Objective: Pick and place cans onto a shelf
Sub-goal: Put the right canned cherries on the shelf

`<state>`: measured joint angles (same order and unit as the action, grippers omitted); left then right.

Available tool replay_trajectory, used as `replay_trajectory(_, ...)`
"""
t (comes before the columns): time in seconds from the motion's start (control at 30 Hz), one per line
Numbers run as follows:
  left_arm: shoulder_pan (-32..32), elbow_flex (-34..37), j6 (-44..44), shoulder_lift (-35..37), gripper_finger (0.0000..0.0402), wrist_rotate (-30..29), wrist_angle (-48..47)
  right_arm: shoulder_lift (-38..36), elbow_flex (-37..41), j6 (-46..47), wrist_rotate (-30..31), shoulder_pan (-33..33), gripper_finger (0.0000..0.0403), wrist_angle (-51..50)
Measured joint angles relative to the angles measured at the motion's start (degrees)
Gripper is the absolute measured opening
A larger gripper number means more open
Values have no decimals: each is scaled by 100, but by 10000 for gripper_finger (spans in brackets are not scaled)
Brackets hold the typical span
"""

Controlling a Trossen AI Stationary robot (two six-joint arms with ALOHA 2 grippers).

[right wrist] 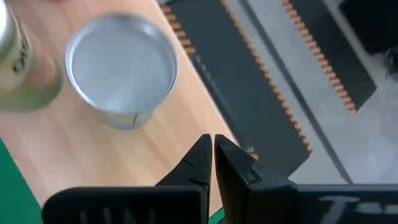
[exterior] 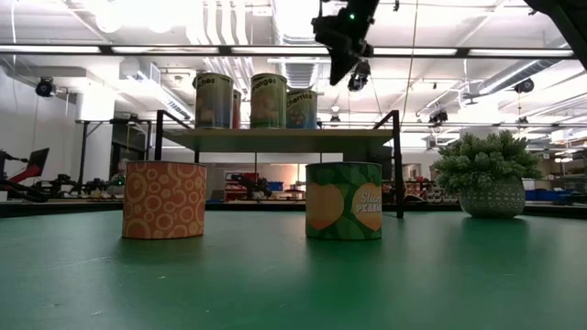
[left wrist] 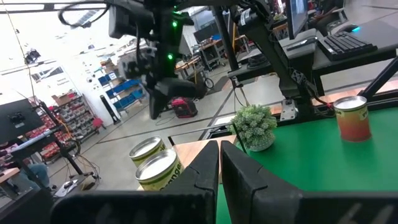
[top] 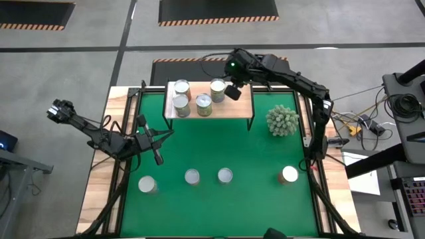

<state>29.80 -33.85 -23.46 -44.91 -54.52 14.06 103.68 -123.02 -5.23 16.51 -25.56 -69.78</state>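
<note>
Seen from the high view, where we log the stock first, the shelf (top: 244,108) carries four cans (top: 204,105) on its plank, and four more cans (top: 225,175) stand in a row on the green mat (top: 219,146), well away from the shelf on its near side; the right gripper (top: 232,91) hangs over the shelf beside the last-placed can (top: 218,89), while the left gripper (top: 154,143) waits over the mat off the shelf's left end. Low view: two mat cans, the orange-patterned can (exterior: 164,200) and the green can (exterior: 344,201), stand before the shelf, and the right gripper sits high above its top, clear of the tins. Left wrist view: the left fingers (left wrist: 205,171) are pressed together, holding nothing, facing the shelf's cans and the spiky plant (left wrist: 252,126) beyond. Right wrist view: the right fingers (right wrist: 199,163) are likewise pressed together and empty, beside the silver-topped can (right wrist: 122,68) on the plank. We judge the step to be nudging the back-right shelf can left, toward the other cans; we should keep the right fingers shut and push the can left into place.
</note>
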Motion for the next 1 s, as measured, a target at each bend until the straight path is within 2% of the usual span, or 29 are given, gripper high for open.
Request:
replay_trajectory(0.13, -1, 0, 2, 0, 0, 0, 0, 10, 331, 116, -40, 2, 9, 45)
replay_trajectory(0.4, -1, 0, 22, 0, 0, 0, 0, 39, 919, 9, -83, 2, 9, 1033)
replay_trajectory(0.57, -2, 0, 22, 0, 0, 0, 2, 44, 1145, 31, -696, 2, 9, 1845)
replay_trajectory(0.7, 0, 0, 22, 0, 0, 0, 0, 45, 1336, 67, -948, 4, 9, 2622)
replay_trajectory(1.0, 0, 0, 19, 0, 0, 0, 1, 48, 1110, -147, -748, 2, 9, 2334)
